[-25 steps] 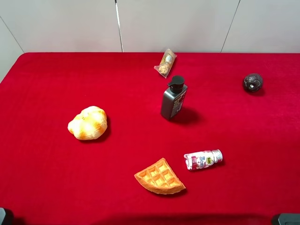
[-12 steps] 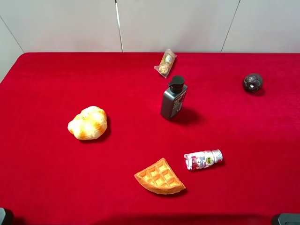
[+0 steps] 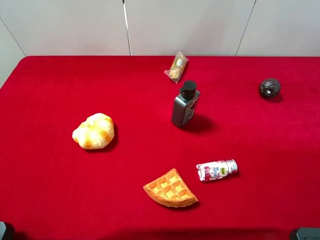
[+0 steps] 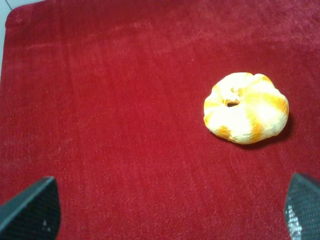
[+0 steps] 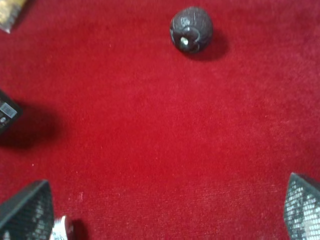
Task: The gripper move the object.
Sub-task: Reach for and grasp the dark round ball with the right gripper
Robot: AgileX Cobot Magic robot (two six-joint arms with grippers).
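Exterior high view: the object [image 3: 269, 87], a dark rough ball, rests on the red tabletop [image 3: 50, 190] at upper right, well apart from the pump bottle [image 3: 185, 105] at centre. Left gripper [image 4: 167, 215] and right gripper [image 5: 165, 212]: jaws wide, holding nothing; the object lies clear of both.

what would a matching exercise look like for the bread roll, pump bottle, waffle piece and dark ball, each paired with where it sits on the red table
Things
1. bread roll
2. pump bottle
3. waffle piece
4. dark rough ball

Places
A. far right of the table, apart from the rest
B. standing upright near the middle
C. alone on the left side
D. near the front edge, beside the small white bottle lying on its side

Pairs: 1-C, 2-B, 3-D, 4-A
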